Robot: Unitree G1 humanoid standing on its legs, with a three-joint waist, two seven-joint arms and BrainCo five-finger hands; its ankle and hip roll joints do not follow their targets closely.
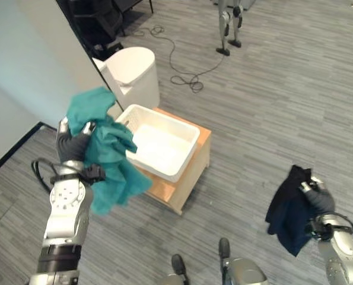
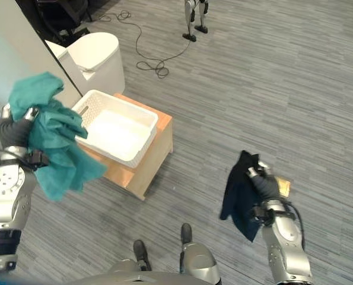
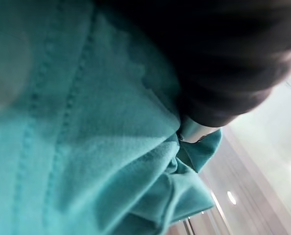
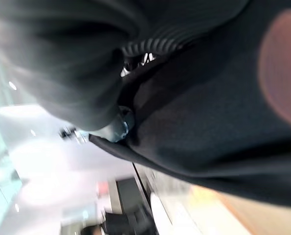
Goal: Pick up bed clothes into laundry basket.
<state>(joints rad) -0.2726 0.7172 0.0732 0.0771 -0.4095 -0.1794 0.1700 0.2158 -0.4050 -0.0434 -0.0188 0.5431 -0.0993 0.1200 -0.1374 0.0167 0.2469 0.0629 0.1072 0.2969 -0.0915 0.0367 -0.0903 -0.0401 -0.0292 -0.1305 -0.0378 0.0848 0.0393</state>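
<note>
Just beside my left hand point(image 1: 74, 145), toward my right, sits the white laundry basket point(image 1: 187, 149) on its low wooden stand point(image 1: 195, 169), and as far as I can see it has nothing in it yet. That hand is raised with its fingers clenched round a teal garment point(image 1: 108, 157), which hangs down from the grip and drapes near the basket's closest rim without lying inside. Well apart on the other side, my right hand point(image 2: 265, 187) grips a dark garment point(image 2: 238, 196), dangling above the grey floor point(image 2: 271, 77). I judge both pieces picked up but neither delivered. What remains is to carry the teal one over the rim and let go, then swing the dark one across. A white lidded bin point(image 1: 134, 74) stands beyond the basket.
</note>
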